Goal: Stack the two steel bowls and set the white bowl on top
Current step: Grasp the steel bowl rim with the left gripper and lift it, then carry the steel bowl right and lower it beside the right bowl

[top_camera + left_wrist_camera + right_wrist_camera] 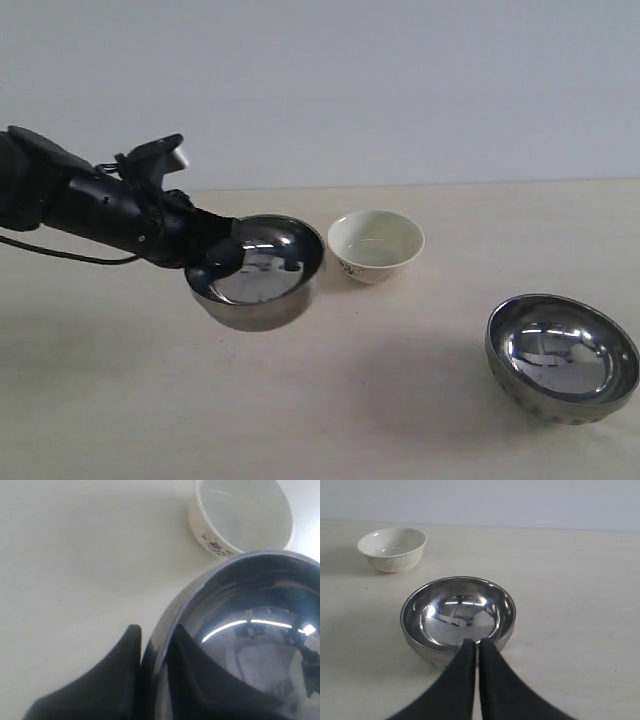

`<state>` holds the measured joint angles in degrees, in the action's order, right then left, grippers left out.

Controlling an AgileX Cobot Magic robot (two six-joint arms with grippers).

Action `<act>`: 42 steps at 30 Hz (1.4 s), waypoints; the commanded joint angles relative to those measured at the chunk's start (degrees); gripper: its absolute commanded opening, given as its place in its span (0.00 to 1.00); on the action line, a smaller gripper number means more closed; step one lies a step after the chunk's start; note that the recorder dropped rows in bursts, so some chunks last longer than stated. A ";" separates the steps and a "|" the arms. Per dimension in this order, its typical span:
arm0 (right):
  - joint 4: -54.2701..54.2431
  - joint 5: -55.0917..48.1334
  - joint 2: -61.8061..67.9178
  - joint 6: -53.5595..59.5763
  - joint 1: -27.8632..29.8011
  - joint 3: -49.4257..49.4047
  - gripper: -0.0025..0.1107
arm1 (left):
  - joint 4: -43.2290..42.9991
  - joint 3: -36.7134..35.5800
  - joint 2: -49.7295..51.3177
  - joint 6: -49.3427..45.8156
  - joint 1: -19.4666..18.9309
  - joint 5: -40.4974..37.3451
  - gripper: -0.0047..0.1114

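The left claw (155, 630) is clamped on the rim of the smooth-sided steel bowl (262, 268), one dark finger (107, 672) against the outer wall and the other inside the mirrored hollow. The bowl is tilted, its mouth tipped toward the exterior camera, and it looks clear of the bench (340, 430). Just beside it on the right of the exterior view, a little farther back, the white bowl (376, 245) stands upright on the bench, a small dark pattern on its outer side. Whether the two bowls touch cannot be told.

The right claw (473, 643) is not seen in the exterior view. In its own wrist view its two fingers lie almost together with only a thin slit between them, and they grip nothing. Their tips only overlap the near rim of the dimpled steel bowl (458, 614) in this view, well short of the bowl itself. That bowl stands upright, alone at the front right of the bench, well apart from the other two.
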<state>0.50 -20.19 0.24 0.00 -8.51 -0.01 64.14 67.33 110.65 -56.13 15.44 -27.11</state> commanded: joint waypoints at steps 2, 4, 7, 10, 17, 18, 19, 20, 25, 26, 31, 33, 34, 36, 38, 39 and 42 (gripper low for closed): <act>0.15 0.65 -0.24 0.00 -0.11 0.01 0.02 | 1.22 -0.25 -0.51 -0.25 7.34 2.53 0.07; 0.15 0.65 -0.24 0.00 -0.11 0.01 0.02 | 1.22 -0.25 -0.16 -0.25 9.62 3.51 0.07; 0.15 0.65 -0.24 0.00 -0.11 0.01 0.02 | 1.22 -0.25 0.10 -0.25 12.55 5.84 0.07; 0.15 0.39 -0.24 0.00 -0.11 0.01 0.02 | 1.22 -0.25 0.10 -0.25 13.91 7.36 0.07; 0.15 0.50 -0.24 0.00 -0.11 0.01 0.02 | 1.39 -0.25 1.06 -0.25 16.07 8.16 0.07; 0.15 0.50 -0.24 0.00 -0.11 0.01 0.02 | 1.39 -0.25 1.58 -0.25 16.21 8.79 0.07; 0.15 0.50 -0.24 0.00 -0.11 0.01 0.02 | 1.39 -0.25 2.14 -0.25 16.35 9.28 0.07; 0.15 0.50 -0.24 0.00 -0.11 0.01 0.02 | 1.39 -0.25 2.68 -0.25 16.45 9.74 0.07; 0.15 0.50 -0.24 0.00 -0.11 0.01 0.02 | 5.07 -0.25 5.68 -0.25 16.45 12.53 0.07; 0.15 0.50 -0.24 0.00 -0.11 0.01 0.02 | 6.06 -0.25 6.20 -0.25 16.45 12.53 0.07; 0.15 0.50 -0.24 0.00 -0.11 0.01 0.02 | 10.98 -0.25 7.99 -4.16 16.56 11.89 0.07; 0.15 0.50 -0.24 0.00 -0.11 0.01 0.02 | 14.60 -0.25 8.37 -8.02 16.80 11.89 0.07; 0.15 0.50 -0.24 0.00 -0.11 0.01 0.02 | 16.22 -0.25 8.51 -9.70 16.80 11.89 0.07; 0.15 0.50 -0.24 0.00 -0.11 0.01 0.02 | 20.91 -0.25 8.71 -13.69 16.80 11.89 0.07; 0.15 0.50 -0.24 0.00 -0.11 0.01 0.02 | 24.27 -0.25 8.71 -17.49 16.80 11.27 0.07; 0.15 0.50 -0.24 0.00 -0.11 0.01 0.02 | 26.40 -0.25 8.76 -19.20 16.80 10.60 0.07; 0.15 0.50 -0.24 0.00 -0.11 0.01 0.02 | 31.78 -0.25 8.76 -23.08 16.80 6.92 0.07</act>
<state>0.50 -20.19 0.24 0.00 -8.51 -0.01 90.07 67.18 119.22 -75.01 31.97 -16.78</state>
